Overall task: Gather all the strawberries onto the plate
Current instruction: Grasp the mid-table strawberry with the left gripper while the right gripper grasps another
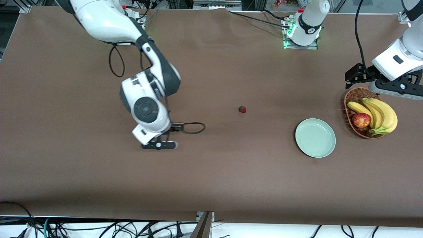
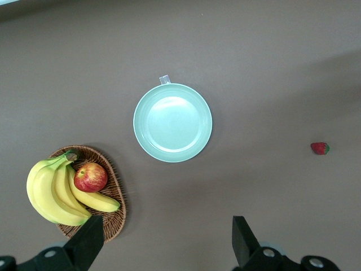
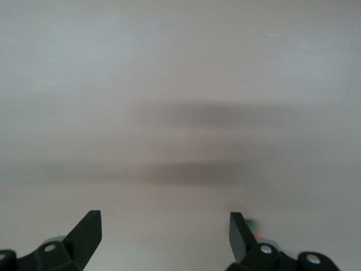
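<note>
A: Why is our right hand [image 1: 159,144] low over bare tabletop [image 1: 82,172], fingers wide and empty?

B: Probably hunting berries; we see two strawberries, one mid-table, both outside the empty plate [image 1: 315,138]. Our left hand [image 2: 163,240] waits spread over the basket [image 1: 351,100].

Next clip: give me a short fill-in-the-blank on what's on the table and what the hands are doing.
1. The mint-green plate holds ____ strawberries.
2. The two visible strawberries lie on the ____.
3. The apple sits beside the bananas in the ____.
4. The left hand and the right hand are both ____.

Missing words: no; table; basket; open
</note>
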### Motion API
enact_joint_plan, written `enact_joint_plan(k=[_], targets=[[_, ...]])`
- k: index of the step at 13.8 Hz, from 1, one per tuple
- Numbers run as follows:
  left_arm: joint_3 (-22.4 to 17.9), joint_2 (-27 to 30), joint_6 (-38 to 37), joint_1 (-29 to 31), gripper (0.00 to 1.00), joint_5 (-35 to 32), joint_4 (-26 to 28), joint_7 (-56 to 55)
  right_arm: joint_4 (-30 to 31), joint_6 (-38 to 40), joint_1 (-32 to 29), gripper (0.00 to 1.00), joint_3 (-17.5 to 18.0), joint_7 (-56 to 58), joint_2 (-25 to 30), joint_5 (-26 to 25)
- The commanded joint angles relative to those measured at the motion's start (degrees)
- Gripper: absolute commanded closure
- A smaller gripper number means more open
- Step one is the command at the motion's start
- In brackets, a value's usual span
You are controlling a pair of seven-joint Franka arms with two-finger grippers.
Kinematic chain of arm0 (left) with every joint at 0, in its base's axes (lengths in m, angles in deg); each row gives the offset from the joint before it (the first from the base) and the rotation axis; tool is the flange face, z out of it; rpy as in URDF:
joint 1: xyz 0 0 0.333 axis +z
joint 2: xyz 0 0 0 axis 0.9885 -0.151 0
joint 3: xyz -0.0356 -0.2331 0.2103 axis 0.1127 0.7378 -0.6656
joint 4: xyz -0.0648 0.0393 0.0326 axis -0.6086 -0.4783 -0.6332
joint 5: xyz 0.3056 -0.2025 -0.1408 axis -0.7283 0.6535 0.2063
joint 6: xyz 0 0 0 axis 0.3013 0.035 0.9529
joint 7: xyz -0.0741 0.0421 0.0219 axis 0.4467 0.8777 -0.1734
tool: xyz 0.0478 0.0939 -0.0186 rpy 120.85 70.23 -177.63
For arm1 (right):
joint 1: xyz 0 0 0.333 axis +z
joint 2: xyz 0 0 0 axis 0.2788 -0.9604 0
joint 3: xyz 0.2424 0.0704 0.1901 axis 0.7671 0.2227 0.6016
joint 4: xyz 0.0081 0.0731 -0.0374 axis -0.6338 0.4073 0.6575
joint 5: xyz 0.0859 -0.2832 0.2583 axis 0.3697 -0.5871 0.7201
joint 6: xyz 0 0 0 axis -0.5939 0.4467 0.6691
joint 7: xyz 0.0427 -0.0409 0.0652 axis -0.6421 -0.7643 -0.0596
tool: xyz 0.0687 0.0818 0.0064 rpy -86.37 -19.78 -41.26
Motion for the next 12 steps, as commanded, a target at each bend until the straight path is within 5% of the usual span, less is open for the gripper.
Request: enact_joint_plan(k=[1,6,12], targets=[[0.60,-0.93,0.04,-0.58,0.00,0.18,-0.05,0.46,4.23,2.45,-2.06,0.00,-1.98,6.51,3.01,-0.01],[3.14,-9.96,-1.90,-2.33,0.00,2.20,0.48,-1.99,10.30,1.13,-6.81,0.00,-2.87,11.17,5.12,0.52],[4.30,-23.59,9.95,-11.99,0.00,1.86,1.00,-28.69,29.46,-15.91,-6.81,0.00,-2.52,11.09,10.14,5.18]])
